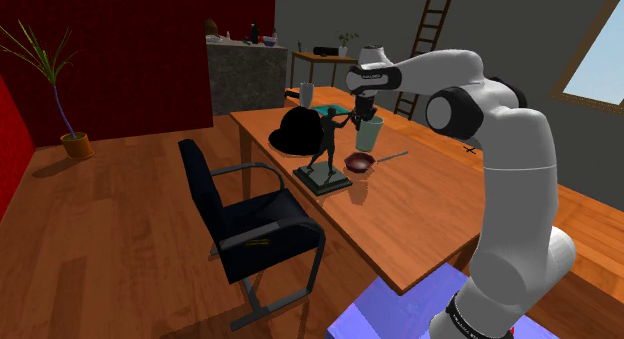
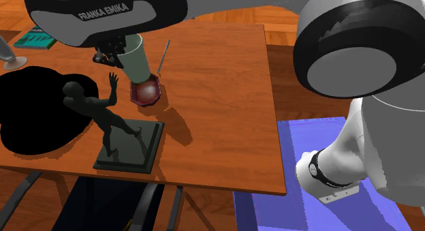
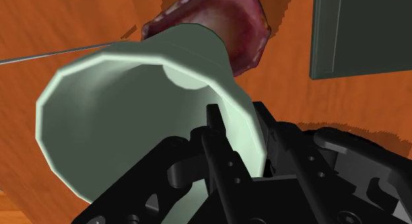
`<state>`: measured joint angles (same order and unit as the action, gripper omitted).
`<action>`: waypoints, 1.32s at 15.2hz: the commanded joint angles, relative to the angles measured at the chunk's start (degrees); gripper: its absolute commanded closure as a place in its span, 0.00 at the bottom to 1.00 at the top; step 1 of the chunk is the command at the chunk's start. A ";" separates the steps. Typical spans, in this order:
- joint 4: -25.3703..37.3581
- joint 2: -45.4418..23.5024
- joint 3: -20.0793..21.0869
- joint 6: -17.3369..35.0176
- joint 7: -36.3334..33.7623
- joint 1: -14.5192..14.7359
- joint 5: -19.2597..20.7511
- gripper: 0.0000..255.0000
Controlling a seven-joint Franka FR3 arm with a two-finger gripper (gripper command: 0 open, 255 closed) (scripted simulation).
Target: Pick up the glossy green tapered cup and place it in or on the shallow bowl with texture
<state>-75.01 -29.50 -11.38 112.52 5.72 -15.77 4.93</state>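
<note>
Over worktop [image 2: 218, 93]: my tool [image 3: 234, 127] clasps pale green cup [image 3: 119, 110] at its rim.
Beneath cup: dark red shallow bowl [image 3: 244, 31] on worktop.

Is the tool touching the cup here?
Touching. In the wrist view the tool clasps the cup by its wall: one of its fingers sits inside the rim, the other outside, pressed against it with no gap.

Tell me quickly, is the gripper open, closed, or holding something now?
Gripper: closed on the pale green cup, holding it over the reddish bowl.
</note>
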 commanded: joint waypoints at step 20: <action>-5.40 -0.92 0.04 6.35 -0.80 0.09 0.16 0.00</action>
<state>-80.40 -30.41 -11.34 118.87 4.92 -15.68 5.09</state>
